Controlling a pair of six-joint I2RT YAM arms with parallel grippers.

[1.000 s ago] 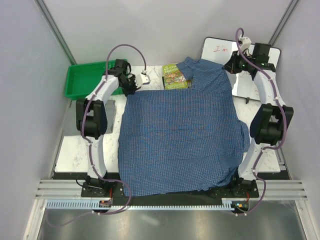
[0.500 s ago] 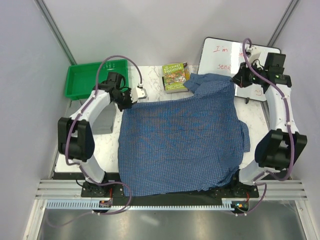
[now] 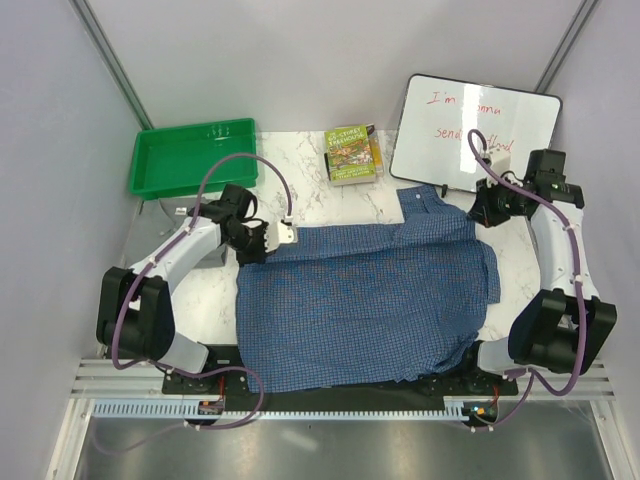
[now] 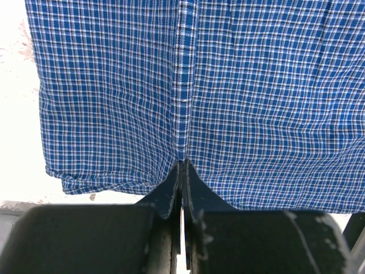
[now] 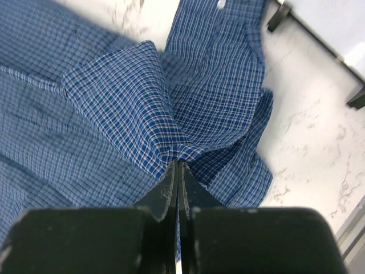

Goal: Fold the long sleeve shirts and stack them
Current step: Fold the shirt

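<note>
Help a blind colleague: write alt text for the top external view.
A blue checked shirt lies spread on a marble table, its far edge pinched by the left gripper and the right gripper. Behind it: green tray, book, whiteboard with red writing.

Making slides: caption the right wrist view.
Right gripper shut on bunched blue checked cloth shirt lying on white marbled table.

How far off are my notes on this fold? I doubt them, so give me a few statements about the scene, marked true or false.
1. The left gripper and the right gripper are each shut on the blue checked shirt. True.
2. A folded shirt lies in the green tray. False: no shirt is in it.
3. The book lies apart from the shirt. True.
4. The shirt covers the whiteboard. False: the shirt lies in front of the board, whose face shows.
</note>
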